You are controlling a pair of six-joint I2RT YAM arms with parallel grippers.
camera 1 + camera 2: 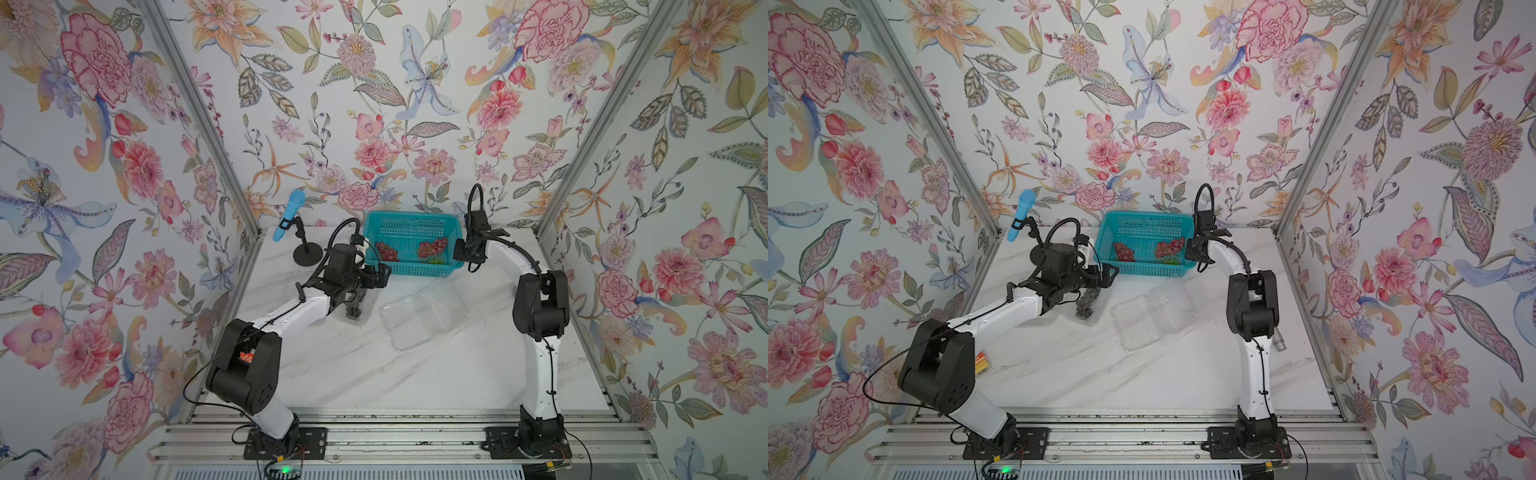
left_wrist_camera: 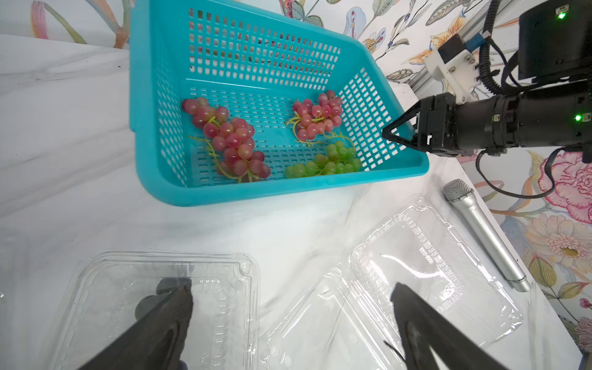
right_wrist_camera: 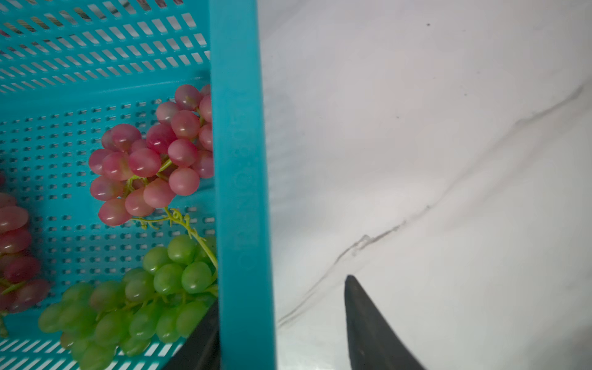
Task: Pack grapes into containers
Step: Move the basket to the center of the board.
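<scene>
Two red-pink bunches of grapes (image 2: pixel 230 141) (image 2: pixel 317 118) and a green bunch (image 2: pixel 330 160) lie in the teal basket (image 2: pixel 288 192). My right gripper (image 3: pixel 282 294) straddles the basket's right rim. One finger is inside by the green grapes (image 3: pixel 166 282) and one is outside, with a gap to the rim, so it is open. My left gripper (image 2: pixel 292 288) hangs wide open over a clear container (image 2: pixel 224 259) with dark grapes (image 2: pixel 166 285) in it, partly hidden by a finger. Two more clear container shells (image 2: pixel 426 256) (image 2: pixel 336 320) lie beside it, with nothing in them.
A blue microphone on a black stand (image 1: pixel 289 220) is at the back left. A silver microphone (image 2: pixel 483 234) lies on the marble table by the right arm's elbow. A small orange item (image 1: pixel 982 359) sits beside the left arm's elbow. Floral walls close in three sides.
</scene>
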